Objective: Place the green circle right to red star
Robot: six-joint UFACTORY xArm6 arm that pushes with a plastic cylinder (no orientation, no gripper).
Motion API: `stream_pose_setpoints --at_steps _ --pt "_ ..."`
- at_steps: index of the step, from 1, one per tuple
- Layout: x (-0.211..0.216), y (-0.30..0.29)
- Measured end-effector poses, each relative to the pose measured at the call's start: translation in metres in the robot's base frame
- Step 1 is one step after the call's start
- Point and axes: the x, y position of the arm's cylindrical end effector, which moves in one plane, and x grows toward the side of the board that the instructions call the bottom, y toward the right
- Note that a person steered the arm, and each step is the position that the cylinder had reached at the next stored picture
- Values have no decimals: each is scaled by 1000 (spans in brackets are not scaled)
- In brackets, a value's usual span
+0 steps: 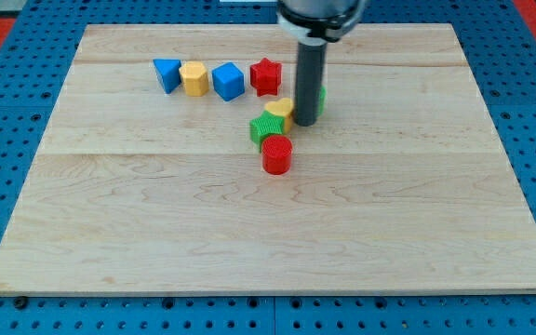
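The red star (265, 75) lies near the view's top centre, at the right end of a row of blocks. The green circle (321, 100) shows only as a green sliver at the right edge of my rod, below and right of the red star. My tip (306, 123) rests on the board just in front of the green circle and right of a yellow block (280, 112). I cannot tell whether the rod touches the circle.
A blue triangle (167, 73), a yellow hexagon (194, 79) and a blue cube (228, 81) stand in the row left of the star. A green block (266, 128) and a red cylinder (276, 154) sit below the yellow block.
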Motion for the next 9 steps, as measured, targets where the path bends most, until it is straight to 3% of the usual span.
stream_pose_setpoints --at_steps 6,9 --pt "-4 18" --pt "-29 34"
